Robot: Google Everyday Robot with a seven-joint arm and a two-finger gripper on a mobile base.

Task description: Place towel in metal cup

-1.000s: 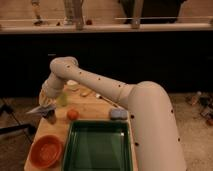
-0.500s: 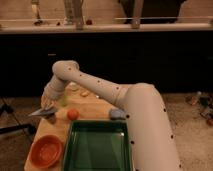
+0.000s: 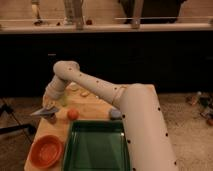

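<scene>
The towel [image 3: 44,111] is a thin blue-grey cloth, and it looks flat and spread out, with one pointed corner going out to the left, over the left edge of the wooden table [image 3: 56,131]. It hangs at the end of the arm, just under the gripper [image 3: 50,108], so it seems lifted and carried, not lying on the table surface. Directly below the cloth there is a small dark grey shape, which may be the metal cup [image 3: 51,119], but it is mostly covered by the towel and I cannot say this for sure. The gripper is at the left side of the table, at the end of the white arm [image 3: 100,90], which bends down from its elbow above the back of the table. The gripper appears to hold the towel, because the cloth stays flat in the air at its tip. Just to the right of the towel, an orange ball [image 3: 73,114] sits on the table, apart from the cloth. A pale green cup [image 3: 63,100] stands behind, close to the arm. In front there is a big green tray [image 3: 95,150], and to the left of it an orange bowl [image 3: 46,151]. A small blue-grey pad [image 3: 115,114] lies near the back right corner of the tray.
</scene>
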